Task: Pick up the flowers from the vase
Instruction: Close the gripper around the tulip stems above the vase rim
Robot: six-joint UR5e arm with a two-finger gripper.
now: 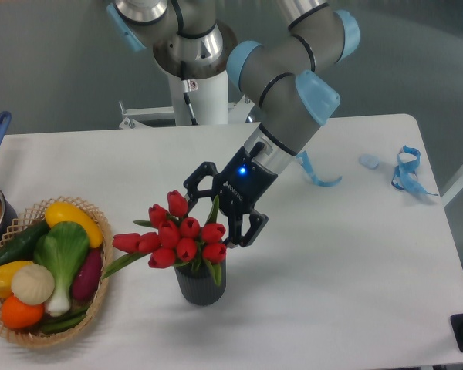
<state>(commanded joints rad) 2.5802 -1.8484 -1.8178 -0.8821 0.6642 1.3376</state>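
You see the flowers (181,231), glossy red closed buds with narrow green leaves, standing in the ribbed dark grey vase (201,284) on the white bench (332,270). Your hand (214,210) hangs with black fingers spread wide, gripping nothing, right at the bunch's upper right edge. At left, a woven basket (94,302) holds smooth vegetables.

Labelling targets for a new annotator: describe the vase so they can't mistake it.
Start at the wicker basket of vegetables at the table's front left. Just right of it stands the vase, below the open gripper. It is short, dark grey and ribbed, and the only container holding the flowers, red tulips.
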